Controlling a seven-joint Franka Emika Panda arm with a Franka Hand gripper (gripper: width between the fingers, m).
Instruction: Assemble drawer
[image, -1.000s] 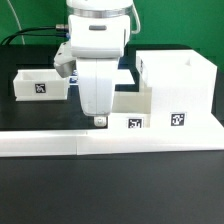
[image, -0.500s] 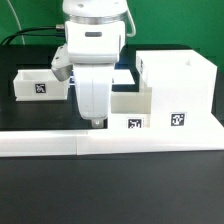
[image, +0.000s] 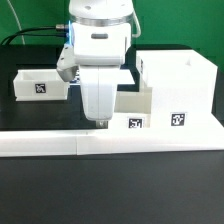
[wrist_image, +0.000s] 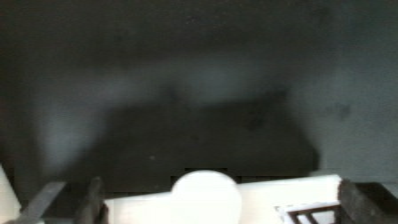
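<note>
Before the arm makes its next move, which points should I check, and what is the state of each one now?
1. Gripper open: ok, the fingers are wide apart in the wrist view.
2. Round knob between the fingers: ok.
3. Fingers touching the knob's white part: cannot tell.
4. Large drawer case away from the gripper: ok.
5. Small box at the exterior view's left out of the way: ok.
</note>
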